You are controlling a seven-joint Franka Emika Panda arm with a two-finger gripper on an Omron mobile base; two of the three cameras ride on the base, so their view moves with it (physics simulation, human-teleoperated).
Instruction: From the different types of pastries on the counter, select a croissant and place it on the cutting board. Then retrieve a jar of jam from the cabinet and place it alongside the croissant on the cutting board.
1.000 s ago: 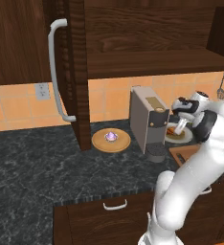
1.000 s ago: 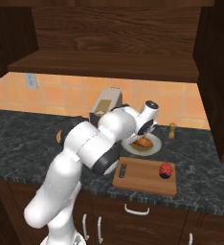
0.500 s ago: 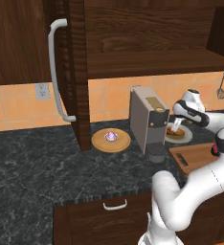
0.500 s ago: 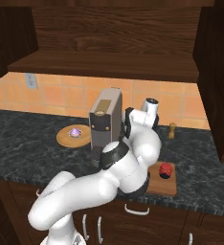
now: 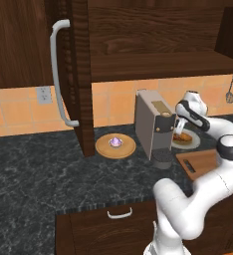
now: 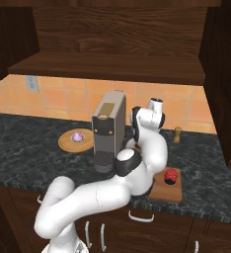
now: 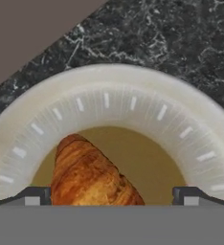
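The golden-brown croissant [image 7: 92, 178] lies on a white plate [image 7: 118, 91] on the dark counter [image 5: 39, 174], just right of the coffee machine. My gripper [image 7: 112, 197] is open and hangs low over it, one fingertip [image 7: 35, 196] on each side of the pastry. From the left base view the croissant [image 5: 183, 138] shows right under my gripper [image 5: 181, 130]. The cutting board [image 6: 171, 191] lies near the counter's front edge with the red-lidded jar of jam [image 6: 171, 175] standing on it. The cupcake [image 5: 116, 143] sits on a round wooden plate. The cabinet [image 5: 19, 50] door stands open.
A grey coffee machine [image 5: 156, 124] stands close on the left of the white plate [image 5: 188, 144]. A tan pepper shaker [image 6: 176, 134] is by the back wall. The round wooden plate [image 6: 68, 143] is left of the machine. A shelf overhangs the counter [image 6: 19, 148].
The arm's elbow has swung round and down while the hand stayed over the white plate. Nothing on the counter has moved.
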